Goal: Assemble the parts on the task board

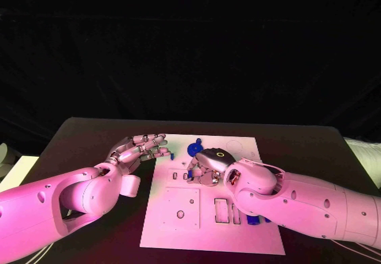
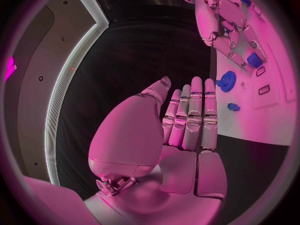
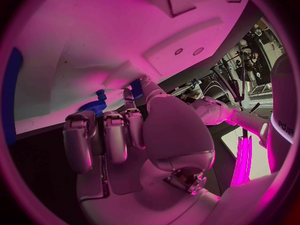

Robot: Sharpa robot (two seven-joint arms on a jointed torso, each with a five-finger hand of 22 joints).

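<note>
Two shiny metal hands reach over the flat white task board (image 1: 208,231), which lies in the middle of the black table (image 1: 317,148). The board is smooth and has cut-out holes shaped like boxes and circles. The left hand (image 1: 141,147) is at the board's left edge, with its fingers straight, side by side and holding nothing. The right hand (image 1: 208,165) is bent down over the middle of the board with its fingers curled. I cannot tell if it has hold of anything. A round blue part (image 1: 193,148) shaped like a wheel sits on the far side of the board, between the two hands. A small blue piece (image 2: 233,106) lies on the board close to it. Another blue part (image 1: 252,219) sits near the board's right edge, just beside the right arm.
</note>
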